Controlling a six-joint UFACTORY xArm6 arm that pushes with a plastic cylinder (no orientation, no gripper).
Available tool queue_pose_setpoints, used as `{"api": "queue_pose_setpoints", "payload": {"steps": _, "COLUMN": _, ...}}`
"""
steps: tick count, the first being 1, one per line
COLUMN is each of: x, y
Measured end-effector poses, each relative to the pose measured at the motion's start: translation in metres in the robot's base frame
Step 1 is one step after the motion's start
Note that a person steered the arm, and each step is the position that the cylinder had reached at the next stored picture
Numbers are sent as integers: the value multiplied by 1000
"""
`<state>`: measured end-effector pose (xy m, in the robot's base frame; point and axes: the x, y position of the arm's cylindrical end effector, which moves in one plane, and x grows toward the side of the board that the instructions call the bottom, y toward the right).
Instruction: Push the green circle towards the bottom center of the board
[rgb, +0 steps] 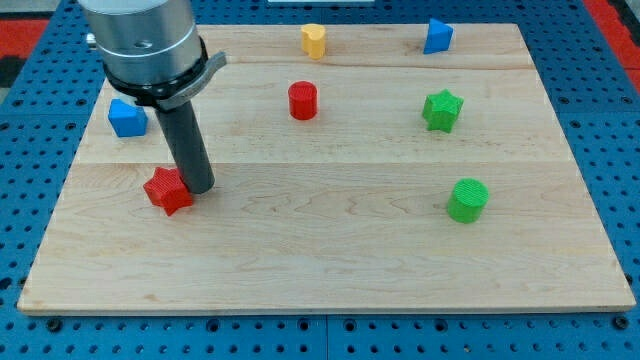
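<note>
The green circle (467, 200) stands at the view's right, below the middle of the board. My tip (199, 187) is far from it at the view's left, touching the right side of a red star (167, 191). The rod rises from the tip up to the arm's grey body (146, 45) at the view's top left.
A green star (442, 110) lies above the green circle. A red cylinder (303, 100) stands at upper centre. A yellow block (314, 40) and a blue block (437, 36) sit near the top edge. A blue block (127, 118) lies at the left. The wooden board (330, 260) ends in blue pegboard.
</note>
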<state>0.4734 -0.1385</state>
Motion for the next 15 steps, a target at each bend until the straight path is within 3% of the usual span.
{"api": "queue_pose_setpoints", "payload": {"steps": 3, "x": -20, "y": 5}}
{"api": "queue_pose_setpoints", "payload": {"steps": 5, "x": -6, "y": 31}}
{"api": "queue_pose_setpoints", "payload": {"steps": 7, "x": 8, "y": 2}}
{"api": "queue_pose_setpoints", "payload": {"steps": 8, "x": 21, "y": -79}}
{"api": "queue_pose_setpoints", "payload": {"steps": 9, "x": 34, "y": -56}}
{"api": "queue_pose_setpoints", "payload": {"steps": 11, "x": 57, "y": 190}}
{"api": "queue_pose_setpoints", "payload": {"steps": 13, "x": 68, "y": 363}}
{"api": "queue_pose_setpoints", "payload": {"steps": 14, "x": 38, "y": 373}}
{"api": "queue_pose_setpoints", "payload": {"steps": 15, "x": 57, "y": 217}}
